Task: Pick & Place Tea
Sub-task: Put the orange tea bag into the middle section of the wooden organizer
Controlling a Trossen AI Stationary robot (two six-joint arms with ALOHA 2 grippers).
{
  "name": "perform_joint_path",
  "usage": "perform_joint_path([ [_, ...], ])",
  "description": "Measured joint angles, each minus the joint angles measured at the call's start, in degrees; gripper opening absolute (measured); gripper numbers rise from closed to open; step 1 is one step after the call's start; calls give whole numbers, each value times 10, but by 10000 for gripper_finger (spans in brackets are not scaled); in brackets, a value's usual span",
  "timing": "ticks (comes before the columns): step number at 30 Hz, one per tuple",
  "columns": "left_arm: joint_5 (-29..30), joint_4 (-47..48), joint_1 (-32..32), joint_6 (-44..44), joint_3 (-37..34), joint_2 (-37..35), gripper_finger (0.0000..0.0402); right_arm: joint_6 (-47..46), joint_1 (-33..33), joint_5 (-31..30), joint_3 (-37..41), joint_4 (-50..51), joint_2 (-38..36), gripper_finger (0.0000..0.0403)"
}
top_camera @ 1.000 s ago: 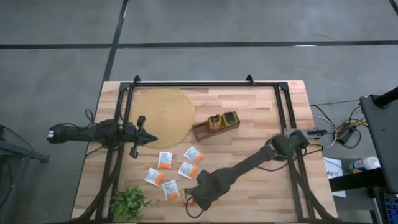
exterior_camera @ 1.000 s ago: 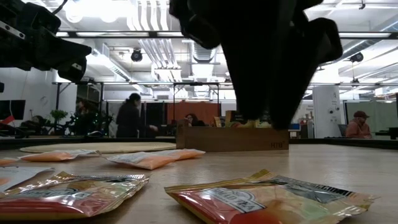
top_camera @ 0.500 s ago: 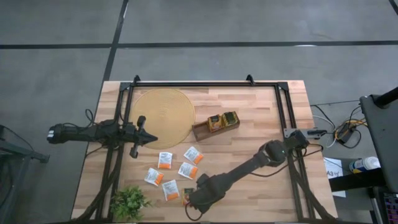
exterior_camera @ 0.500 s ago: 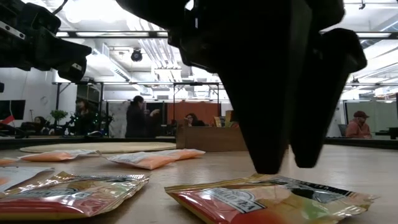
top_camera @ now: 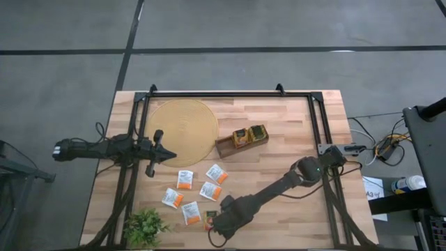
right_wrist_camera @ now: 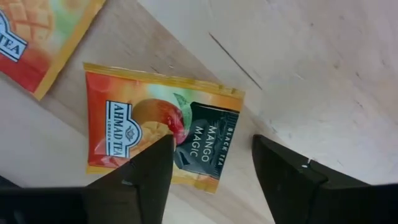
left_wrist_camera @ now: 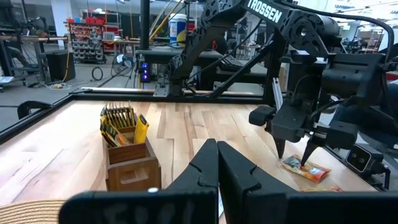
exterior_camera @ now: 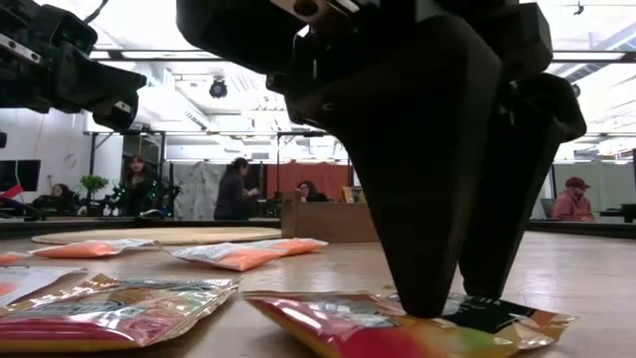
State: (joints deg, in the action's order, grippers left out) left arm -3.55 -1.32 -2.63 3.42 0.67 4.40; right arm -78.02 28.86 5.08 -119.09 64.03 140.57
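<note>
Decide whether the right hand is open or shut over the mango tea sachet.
Open. The right hand has its two fingers spread, straddling the flat mango tea sachet on the table, not gripping it.

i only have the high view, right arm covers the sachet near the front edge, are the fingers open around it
Observer: Yes. In the low view the right gripper is open, fingertips down at the sachet, one on each side of its end.
Operator: what tea is it
Observer: The right wrist view shows an orange sachet printed Ahmad Tea, Mango Magic, black tea, lying flat on the table.
Operator: anything in the wooden box
Observer: The left wrist view shows the wooden box holding dark green and yellow sachets standing on edge.
Operator: left gripper
Observer: The left gripper is shut and empty, held above the table by the round mat.
</note>
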Motion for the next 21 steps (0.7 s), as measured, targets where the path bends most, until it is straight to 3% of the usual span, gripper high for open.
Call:
perform_joint_path([
  [3,0,0,0,0,0,0,0,2,0,3,5,1,-1,171],
  [11,0,0,0,0,0,0,0,5,0,-9,6,-5,-1,20],
  [17,0,0,0,0,0,0,0,33,0,-20,7,-1,-5,9],
  [21,0,0,0,0,0,0,0,48,-2,-58,9,51,-26,8],
])
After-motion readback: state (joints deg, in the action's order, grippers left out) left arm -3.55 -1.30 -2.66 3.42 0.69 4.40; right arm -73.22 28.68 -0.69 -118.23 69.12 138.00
